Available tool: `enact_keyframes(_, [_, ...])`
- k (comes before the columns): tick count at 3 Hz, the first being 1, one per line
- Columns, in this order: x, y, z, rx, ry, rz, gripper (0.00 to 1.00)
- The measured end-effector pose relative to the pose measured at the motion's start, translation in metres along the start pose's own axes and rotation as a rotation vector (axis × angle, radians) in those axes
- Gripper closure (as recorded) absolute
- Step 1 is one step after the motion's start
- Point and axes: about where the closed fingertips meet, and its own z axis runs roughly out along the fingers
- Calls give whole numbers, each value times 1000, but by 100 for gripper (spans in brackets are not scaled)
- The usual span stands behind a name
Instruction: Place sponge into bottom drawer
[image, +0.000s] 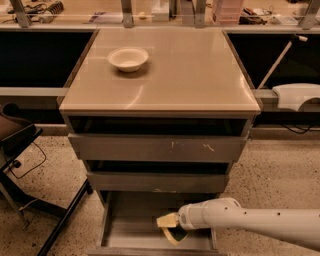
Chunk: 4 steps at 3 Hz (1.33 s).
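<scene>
White arm (265, 226) is reaching in from the near right, lying almost level and pointing left. Its rounded wrist (202, 216) is sitting low, just right of scene centre. Gripper (168, 228) is sticking out at the arm's left end, low and near, tilting steeply downward. Arm's upper part is running off the right edge.

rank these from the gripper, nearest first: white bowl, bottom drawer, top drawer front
1. bottom drawer: the gripper reaches into it, low centre.
2. top drawer front: above, under the tabletop.
3. white bowl: on the tabletop, back left.
</scene>
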Motion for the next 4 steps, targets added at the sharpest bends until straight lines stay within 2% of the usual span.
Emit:
enact_keyframes(1, [0, 0, 1, -1, 1, 0, 100])
enact_keyframes(2, [11, -14, 30, -24, -11, 14, 100])
enact_keyframes(3, [19, -48, 84, -35, -69, 39, 100])
enact_keyframes(4, [19, -48, 84, -35, -69, 38, 100])
